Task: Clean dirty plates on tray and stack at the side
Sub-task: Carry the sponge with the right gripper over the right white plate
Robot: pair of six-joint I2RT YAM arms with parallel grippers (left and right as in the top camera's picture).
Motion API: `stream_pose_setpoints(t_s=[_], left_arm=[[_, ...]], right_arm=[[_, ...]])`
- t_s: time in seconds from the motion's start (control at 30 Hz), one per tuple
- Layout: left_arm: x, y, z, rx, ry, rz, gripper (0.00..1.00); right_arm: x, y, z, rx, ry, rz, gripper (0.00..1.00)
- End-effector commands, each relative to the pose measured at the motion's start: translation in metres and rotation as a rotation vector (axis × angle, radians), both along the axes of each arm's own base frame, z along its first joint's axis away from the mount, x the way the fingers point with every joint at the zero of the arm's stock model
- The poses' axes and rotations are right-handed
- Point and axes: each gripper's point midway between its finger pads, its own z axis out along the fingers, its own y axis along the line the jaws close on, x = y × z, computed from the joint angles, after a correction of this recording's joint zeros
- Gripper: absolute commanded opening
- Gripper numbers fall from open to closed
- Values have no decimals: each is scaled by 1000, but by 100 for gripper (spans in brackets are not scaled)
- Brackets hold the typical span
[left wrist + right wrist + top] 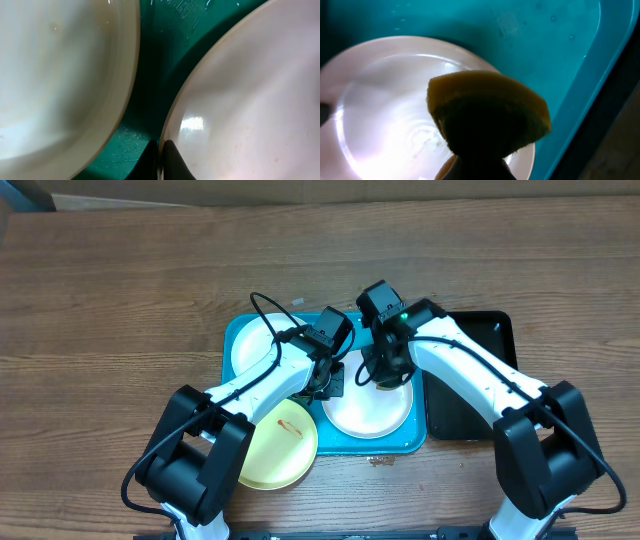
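Observation:
The turquoise tray (pixel 236 330) holds two white plates, one at the back left (pixel 250 348) and one at the front right (pixel 370 415). A pale yellow-green plate (pixel 275 445) with a reddish smear lies at the tray's front left, partly over its rim. My left gripper (pixel 335 383) is shut on the left rim of the front right white plate (pixel 250 100), fingers (pixel 162 157) either side of the rim. My right gripper (pixel 388 375) is shut on a yellow sponge (pixel 490 110) just above that plate (pixel 390 115).
A narrow black tray (pixel 480 380) lies right of the turquoise tray, touching it. The back left plate shows in the left wrist view (pixel 55 75). Wooden table (pixel 110 300) surrounds the trays.

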Motion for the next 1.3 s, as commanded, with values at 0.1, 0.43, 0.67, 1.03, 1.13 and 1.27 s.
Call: stream_pose_setpoints(t_s=[0.1,0.43,0.67,1.03,1.13,1.27], left_arm=[[-2,4,-7,17,15,5,4],[-2,4,-7,18,15,5,4],[-1,4,-7,16,13,5,4],[-1,4,-7,16,13,4,4],[-1,4,-7,16,13,5,4],[-1,4,-7,16,13,5,4]], right_arm=[[-7,-12,-30,-45,-21,56,4],[-6,-19,-62,-15,-79,47,4],[-37,13,-64,223,70,201,4],[-47,20,-62,274,108,239,4],[-54,25,-60,309,131,287,4],[-68,38,-45,404,199,371,4]])
